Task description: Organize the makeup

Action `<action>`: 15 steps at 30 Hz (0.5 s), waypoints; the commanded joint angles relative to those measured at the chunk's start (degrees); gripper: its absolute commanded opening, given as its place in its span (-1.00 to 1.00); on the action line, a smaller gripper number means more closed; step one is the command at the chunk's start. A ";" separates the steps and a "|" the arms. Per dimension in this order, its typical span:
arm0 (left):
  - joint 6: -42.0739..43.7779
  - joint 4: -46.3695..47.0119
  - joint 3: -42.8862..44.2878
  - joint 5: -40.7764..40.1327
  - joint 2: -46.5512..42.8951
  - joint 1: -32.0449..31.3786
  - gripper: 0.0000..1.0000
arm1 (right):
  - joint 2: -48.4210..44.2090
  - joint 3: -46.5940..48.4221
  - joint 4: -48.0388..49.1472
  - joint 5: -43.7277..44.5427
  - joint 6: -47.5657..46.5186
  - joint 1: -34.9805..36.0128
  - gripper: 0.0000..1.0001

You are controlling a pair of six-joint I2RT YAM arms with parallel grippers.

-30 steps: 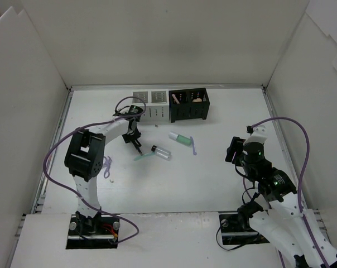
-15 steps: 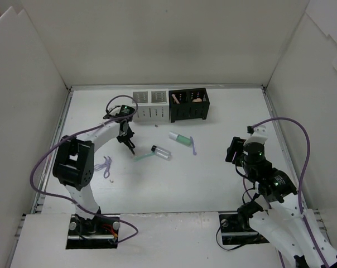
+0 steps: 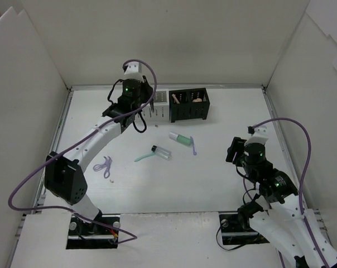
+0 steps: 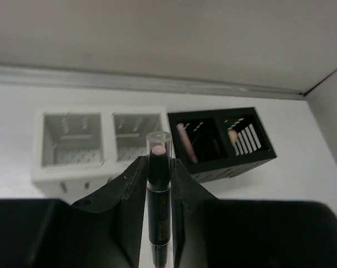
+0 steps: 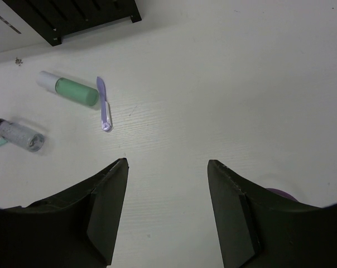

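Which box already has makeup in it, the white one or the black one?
The black box: peach pieces sit in its slots, while the white box beside it looks empty.

The left arm (image 3: pixel 96 139) stretches far forward with its elbow low and its wrist raised. The left hand (image 4: pixel 159 163) is clamped on a thin black stick (image 4: pixel 158 212), held lengthwise between the fingers. The right arm (image 3: pixel 269 184) sits folded near its base. The right hand (image 5: pixel 167 164), seemingly tilted downward, has its jaws parted.
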 commanded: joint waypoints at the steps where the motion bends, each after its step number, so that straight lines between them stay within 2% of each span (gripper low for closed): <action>1: 11.20 16.55 6.43 10.24 4.22 -0.40 -1.00 | 1.05 0.08 3.52 0.70 -0.45 -0.51 0.11; 2: 12.17 18.40 8.62 14.43 6.67 -1.01 -1.00 | 1.05 0.08 3.52 0.96 -0.36 -0.43 0.11; 5: 14.90 24.99 13.71 18.15 11.59 -1.55 -1.00 | 0.79 0.00 3.52 1.22 -0.36 -0.43 0.11; 9: 17.01 25.27 22.07 22.55 18.37 -1.55 -1.00 | 0.97 0.00 3.52 1.58 -0.27 -0.42 0.12; 15: 18.06 30.89 26.30 26.43 25.67 -2.60 -1.00 | 2.11 0.00 3.61 1.49 -0.27 -0.42 0.12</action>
